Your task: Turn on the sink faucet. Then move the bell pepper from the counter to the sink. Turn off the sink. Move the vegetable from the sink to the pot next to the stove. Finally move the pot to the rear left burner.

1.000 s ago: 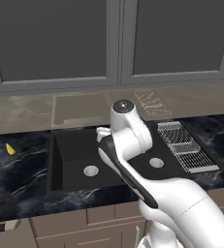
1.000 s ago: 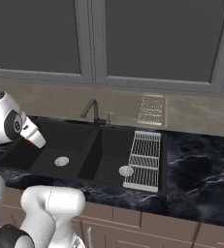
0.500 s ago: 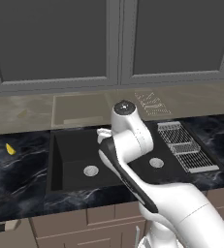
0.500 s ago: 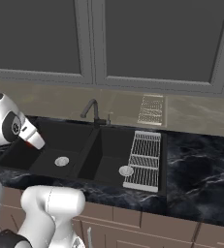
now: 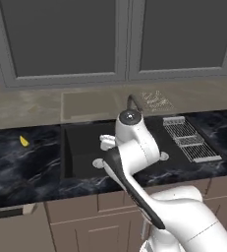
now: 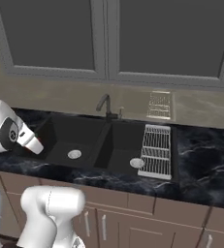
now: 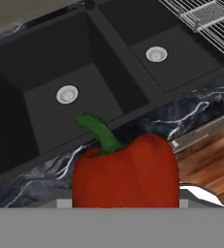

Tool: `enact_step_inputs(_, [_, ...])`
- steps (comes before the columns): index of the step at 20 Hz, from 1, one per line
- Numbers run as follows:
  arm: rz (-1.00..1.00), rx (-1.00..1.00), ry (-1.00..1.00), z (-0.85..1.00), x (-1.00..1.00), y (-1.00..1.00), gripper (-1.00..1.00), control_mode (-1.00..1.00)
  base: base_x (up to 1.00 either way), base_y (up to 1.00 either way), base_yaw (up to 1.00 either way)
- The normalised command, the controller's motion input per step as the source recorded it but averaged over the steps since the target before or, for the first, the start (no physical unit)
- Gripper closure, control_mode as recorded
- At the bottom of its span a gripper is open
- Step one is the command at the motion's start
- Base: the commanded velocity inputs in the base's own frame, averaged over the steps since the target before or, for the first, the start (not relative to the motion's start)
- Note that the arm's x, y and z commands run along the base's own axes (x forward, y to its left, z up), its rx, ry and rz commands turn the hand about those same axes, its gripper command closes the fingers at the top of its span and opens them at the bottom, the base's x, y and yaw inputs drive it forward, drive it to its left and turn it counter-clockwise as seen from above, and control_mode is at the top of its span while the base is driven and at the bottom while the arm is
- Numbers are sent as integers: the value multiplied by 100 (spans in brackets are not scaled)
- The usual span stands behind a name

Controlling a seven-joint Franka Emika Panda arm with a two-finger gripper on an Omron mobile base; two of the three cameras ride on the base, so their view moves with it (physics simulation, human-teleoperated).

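I am holding the bell pepper (image 7: pixel 125 172) in my tool, pinched between its fingers, stem up, hanging above the bench's (image 7: pixel 191 109) near edge beside the left basin of the sink (image 7: pixel 45 68). The sink faucet (image 6: pixel 104 104) is standing behind the divider.

The bell pepper (image 7: pixel 125 172) is glossy red with a green stem. The sink (image 7: pixel 45 82) is matte black, each drain silver. The table (image 5: pixel 16 162) is black marble veined in thin white. A small wedge (image 5: pixel 23 141) is yellow; the wire rack (image 6: pixel 157 150) is silver.
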Motion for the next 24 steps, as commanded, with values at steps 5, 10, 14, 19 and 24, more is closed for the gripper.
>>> enact_step_inputs(5, [0,0,0,0,0,0,100,100,-27,70,4])
enact_step_inputs(10, [0,0,0,0,0,0,100,100,-21,77,8])
enact_step_inputs(14, [0,0,0,0,0,0,100,100,-34,27,1])
enact_step_inputs(19, [0,0,0,0,0,0,100,100,-44,-2,-28])
enact_step_inputs(24, [0,0,0,0,0,0,100,100,-25,-6,-54])
